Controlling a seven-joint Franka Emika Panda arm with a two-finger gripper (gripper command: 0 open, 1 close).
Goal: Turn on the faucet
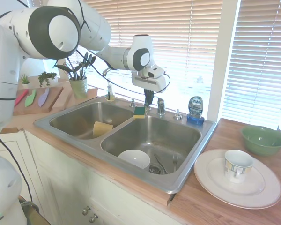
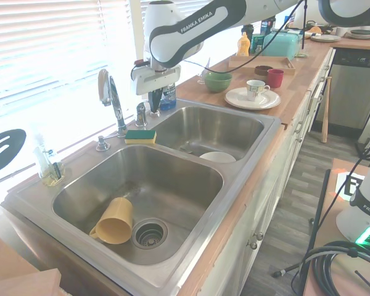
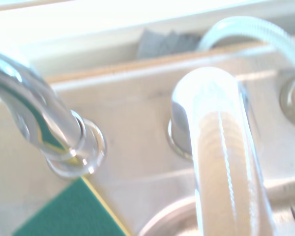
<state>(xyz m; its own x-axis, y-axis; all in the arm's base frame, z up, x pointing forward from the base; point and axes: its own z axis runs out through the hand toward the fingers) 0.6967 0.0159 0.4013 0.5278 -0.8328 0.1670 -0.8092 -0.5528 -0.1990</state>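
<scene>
The chrome faucet has a tall arched spout (image 2: 111,92) at the back rim between the two sink basins. Its stubby lever handle (image 2: 140,115) stands just beside the spout on the deck, and also shows as (image 1: 160,107). My gripper (image 1: 149,101) points straight down over the deck, close beside the handle (image 3: 221,157) and the spout's base (image 3: 64,137). Seen from the other side, the gripper (image 2: 154,106) hangs just above the rim. Its dark fingers look shut with nothing held.
A green-and-yellow sponge (image 2: 140,136) lies on the divider by the spout. A blue dish-soap bottle (image 1: 195,108) stands behind the right basin. There is a white bowl (image 1: 134,158) in one basin and a yellow cup (image 2: 114,222) in the other. A plate with a mug (image 1: 237,164) sits on the counter.
</scene>
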